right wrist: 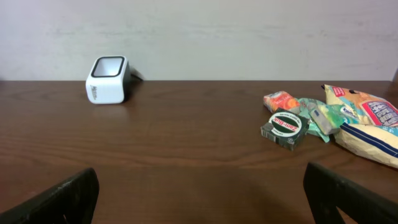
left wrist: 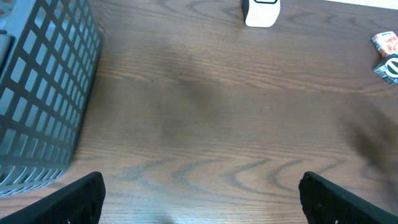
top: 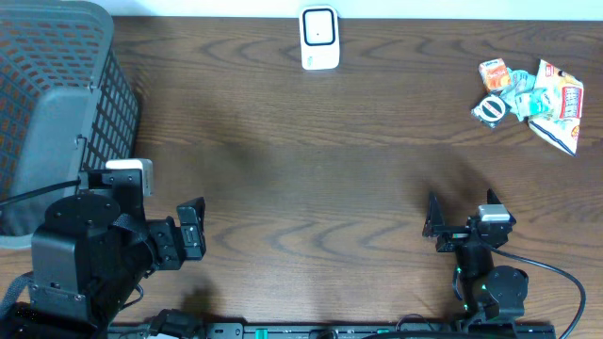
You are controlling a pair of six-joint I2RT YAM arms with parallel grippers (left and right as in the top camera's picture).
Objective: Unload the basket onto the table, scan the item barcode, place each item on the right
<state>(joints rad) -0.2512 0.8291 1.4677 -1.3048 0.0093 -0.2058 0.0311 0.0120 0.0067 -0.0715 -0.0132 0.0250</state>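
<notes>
A gray plastic basket (top: 57,94) sits at the far left of the desk (top: 311,169). Its walls are a grid of little square holes, and it has rounded corners.

Just beside it, at the near edge, is the big black left arm (top: 85,254), folded up high above the desk. The left fingers (top: 193,231) are spread wide apart and hold nothing. In the left wrist view they show as two dark, blunt tips at the bottom corners, with bare wood between them.

The desk is dark brown wood with wavy grain lines and a dull shine.

At the far edge, near the middle, stands the scanner (top: 319,38). It is a small white box with round corners and a dark window on its slanted face.

Further right, at the near edge, is the smaller black right arm (top: 490,282). It is bent low over the desk. The right fingers (top: 462,215) are also wide open and empty.

The items (top: 528,99) lie in a small heap at the far right corner, well apart from both arms and from the scanner. There is a small, dark box (top: 490,109) with a round white logo, a crinkly orange packet (top: 494,73), some soft green packets (right wrist: 317,115), and a shiny, puffy snack bag (top: 561,113) at the right end. They touch each other.
</notes>
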